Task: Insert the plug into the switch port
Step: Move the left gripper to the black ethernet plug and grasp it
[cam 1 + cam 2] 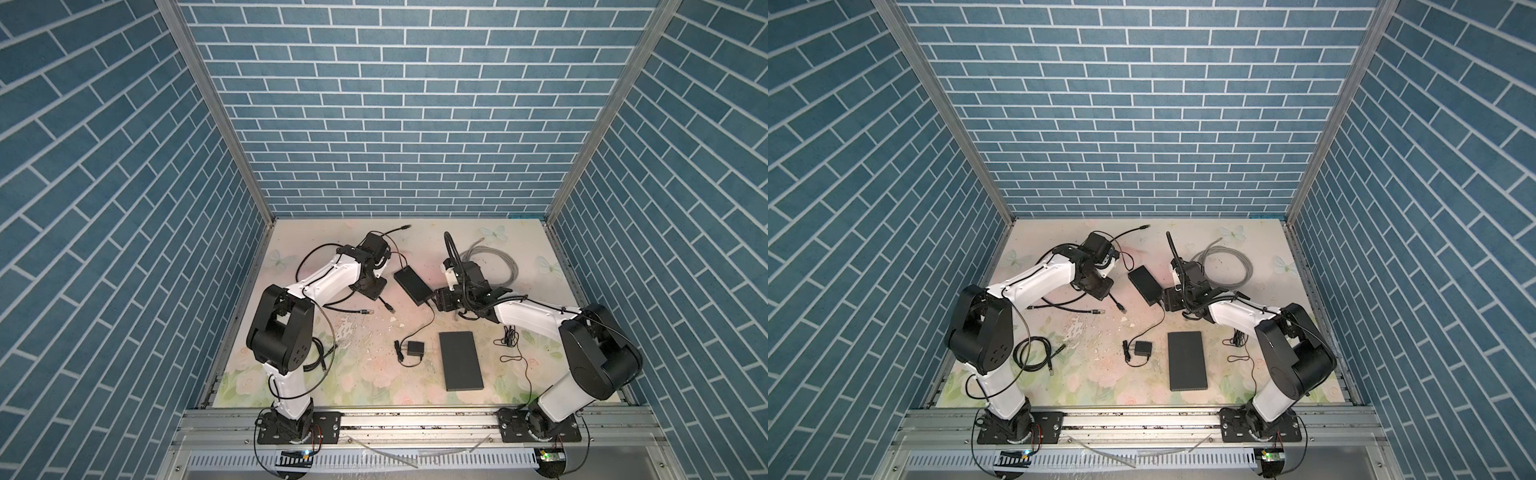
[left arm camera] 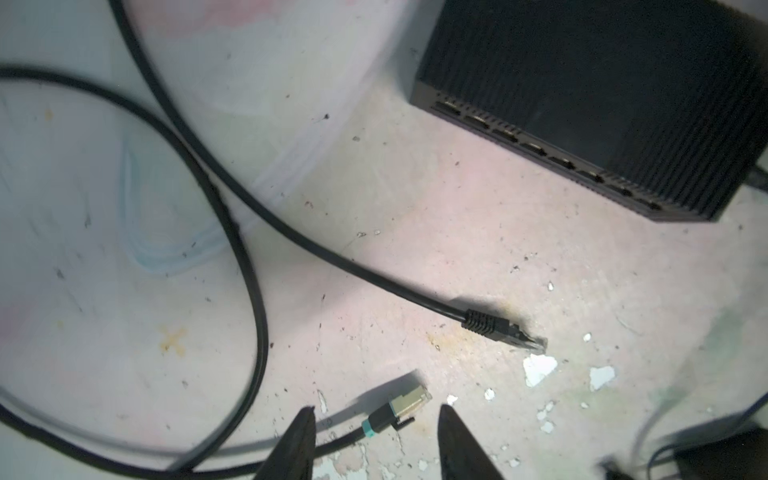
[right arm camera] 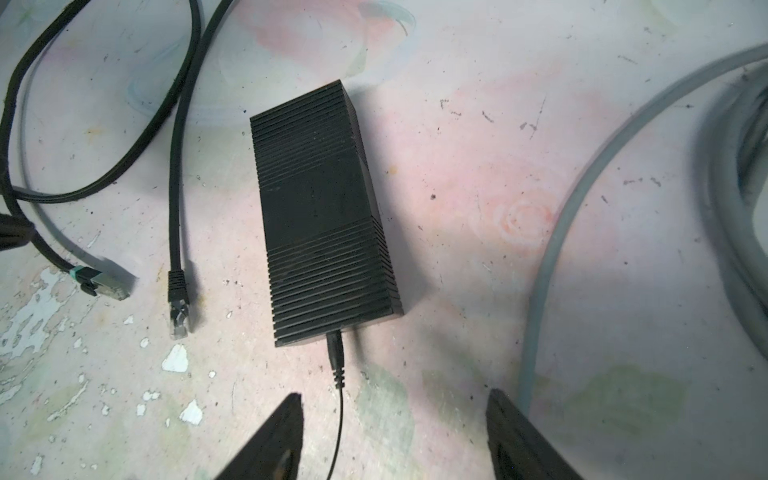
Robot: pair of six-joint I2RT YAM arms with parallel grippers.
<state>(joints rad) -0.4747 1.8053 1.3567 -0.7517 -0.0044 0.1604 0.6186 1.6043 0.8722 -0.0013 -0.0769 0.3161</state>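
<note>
The switch (image 1: 411,284) is a small black ribbed box lying at mid-table; its row of ports (image 2: 540,149) faces my left arm. A metal-shelled plug (image 2: 409,401) with a teal ring, on a black cable, shows between the fingertips of my left gripper (image 2: 377,408). The jaws stand apart and touch neither plug nor cable. In a top view this plug (image 1: 368,311) lies just in front of that gripper. My right gripper (image 3: 395,405) is open and empty at the switch's near end, where the thin power cord (image 3: 338,390) leaves the switch (image 3: 324,216).
A second, black-booted plug (image 2: 494,328) with a clear tip lies on the mat between the metal plug and the switch. A grey cable coil (image 1: 494,262) sits behind the right arm. A flat black box (image 1: 461,359), a small adapter (image 1: 415,348) and a black cable coil (image 1: 1032,353) lie nearer the front.
</note>
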